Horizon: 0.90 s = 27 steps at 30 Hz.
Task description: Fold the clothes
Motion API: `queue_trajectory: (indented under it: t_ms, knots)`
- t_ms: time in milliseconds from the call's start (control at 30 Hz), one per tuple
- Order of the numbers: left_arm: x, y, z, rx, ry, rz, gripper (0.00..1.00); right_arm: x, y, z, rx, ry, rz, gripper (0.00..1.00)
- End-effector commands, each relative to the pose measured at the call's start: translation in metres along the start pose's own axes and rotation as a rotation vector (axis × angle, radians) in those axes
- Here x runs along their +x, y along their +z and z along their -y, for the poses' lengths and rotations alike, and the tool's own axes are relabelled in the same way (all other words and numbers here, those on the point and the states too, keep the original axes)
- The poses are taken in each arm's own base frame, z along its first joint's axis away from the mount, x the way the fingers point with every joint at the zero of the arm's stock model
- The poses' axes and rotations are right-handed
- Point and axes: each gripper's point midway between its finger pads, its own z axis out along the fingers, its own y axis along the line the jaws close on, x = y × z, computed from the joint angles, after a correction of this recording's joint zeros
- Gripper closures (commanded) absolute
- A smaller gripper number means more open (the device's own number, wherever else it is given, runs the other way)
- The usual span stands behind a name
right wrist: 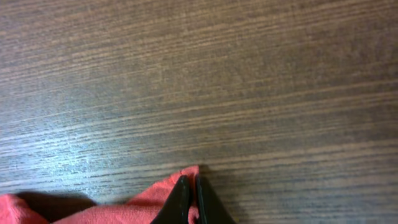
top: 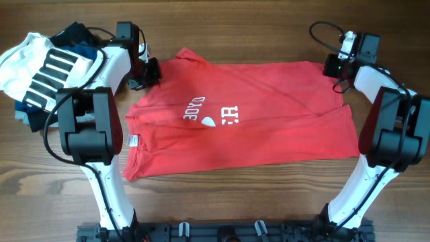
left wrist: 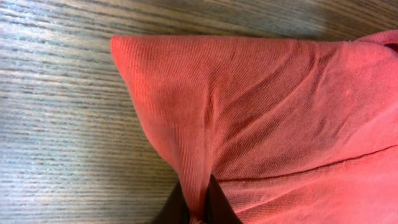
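Note:
The clothes, a red T-shirt [top: 242, 117] with white lettering, lie spread across the wooden table. My left gripper [top: 151, 70] is at the shirt's far left corner, shut on a pinched ridge of red fabric [left wrist: 198, 186] that rises between its black fingers [left wrist: 217, 202]. My right gripper [top: 332, 66] is at the far right corner. In the right wrist view its fingers [right wrist: 180, 199] are shut on the very tip of the red corner [right wrist: 189, 174], with bare wood beyond it.
A pile of other garments sits at the far left: a white one with black stripes [top: 40, 67] over navy and blue ones [top: 27, 111]. The arm bases [top: 222, 232] stand along the near edge.

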Motion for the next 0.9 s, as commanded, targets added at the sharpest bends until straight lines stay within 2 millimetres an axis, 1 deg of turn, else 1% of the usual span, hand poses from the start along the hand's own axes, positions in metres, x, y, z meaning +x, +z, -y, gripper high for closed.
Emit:
queue_trajectory:
  t_ms: [0, 100, 200, 233, 333, 367, 400, 533, 600, 700, 867]
  knots:
    - [-0.008, -0.025, -0.001, -0.008, 0.001, 0.054, 0.96, 0.010, -0.009, 0.013, 0.073, 0.069, -0.039, 0.96]
    - [-0.014, -0.047, 0.004, 0.005, 0.009, 0.101, 0.96, -0.002, -0.030, 0.013, 0.087, 0.096, -0.017, 0.96]
    - [-0.015, -0.066, 0.009, 0.013, 0.019, 0.130, 0.96, -0.008, -0.055, 0.016, 0.124, 0.117, -0.015, 0.96]
    - [-0.013, -0.074, 0.011, 0.014, 0.020, 0.135, 0.96, -0.009, -0.063, 0.018, 0.138, 0.127, -0.016, 0.96]
    - [-0.002, -0.087, 0.011, 0.007, 0.015, 0.113, 0.96, -0.009, -0.088, 0.017, 0.151, 0.138, -0.030, 0.96]
    - [0.006, -0.090, 0.009, 0.000, 0.009, 0.087, 0.96, -0.004, -0.098, 0.016, 0.152, 0.143, -0.050, 0.96]
    - [0.012, -0.091, 0.007, -0.011, 0.003, 0.065, 0.96, -0.002, -0.103, 0.015, 0.154, 0.152, -0.061, 0.96]
    - [0.033, -0.093, -0.006, -0.078, -0.017, -0.013, 0.96, 0.011, -0.129, 0.012, 0.159, 0.163, -0.117, 0.96]
    - [0.041, -0.094, -0.013, -0.113, -0.025, -0.043, 0.96, 0.017, -0.139, 0.011, 0.161, 0.163, -0.142, 0.96]
    - [0.054, -0.096, -0.023, -0.166, -0.033, -0.090, 0.96, 0.036, -0.158, 0.009, 0.166, 0.162, -0.217, 0.95]
    - [0.067, -0.107, -0.033, -0.225, -0.033, -0.126, 0.96, 0.065, -0.172, 0.008, 0.175, 0.164, -0.342, 0.96]
